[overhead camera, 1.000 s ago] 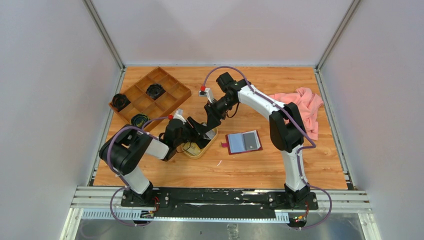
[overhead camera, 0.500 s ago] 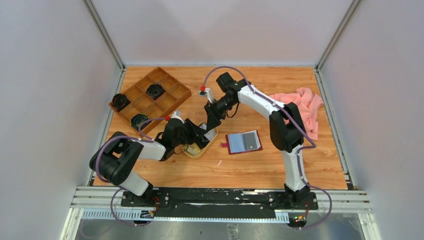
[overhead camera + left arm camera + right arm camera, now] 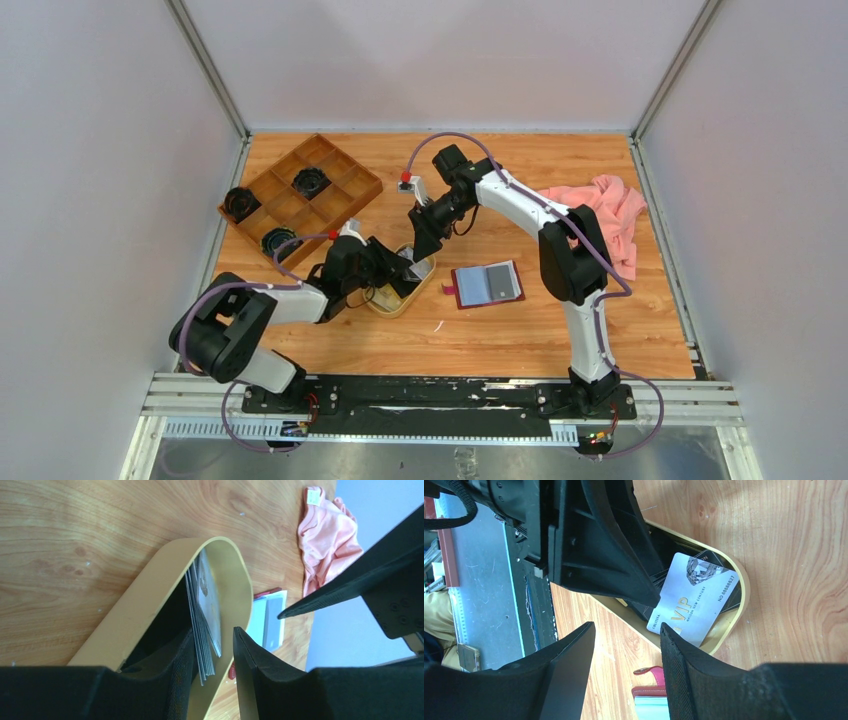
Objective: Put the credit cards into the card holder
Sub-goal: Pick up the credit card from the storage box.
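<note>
The credit cards (image 3: 206, 605) are lying as a small stack inside an oval tan tray (image 3: 150, 595), which is sitting near the middle of the wooden counter (image 3: 500, 340). In the right wrist view the top card (image 3: 694, 600) is showing a silver-grey face with gold "VIP" letters and a diamond picture, and one of its ends is leaning on the rim of the tray (image 3: 729, 622).

The left arm (image 3: 300, 300) is reaching low across the counter to the tray from the left. Its jaws are standing apart, one on each side of the stack. One of its black fingers (image 3: 177, 675) is lying close against the cards, while a narrow gap is showing between the cards and the other finger (image 3: 247, 670), so the jaws are not clamping the stack.

The right arm (image 3: 520, 205) is bending down from the far side, and its jaws are hanging above the far end of the tray. These jaws are also standing apart, and nothing is sitting between them.

The card holder (image 3: 487, 284) is lying open and flat on the counter just to the right of the tray, not touching it. Its grey-blue inside is facing up and its dark red edge (image 3: 650, 687) is showing.

A brown compartmented box (image 3: 300, 190) is sitting at the far left, with round black objects (image 3: 311, 181) in it. A pink cloth (image 3: 605, 215) is lying crumpled at the far right.
</note>
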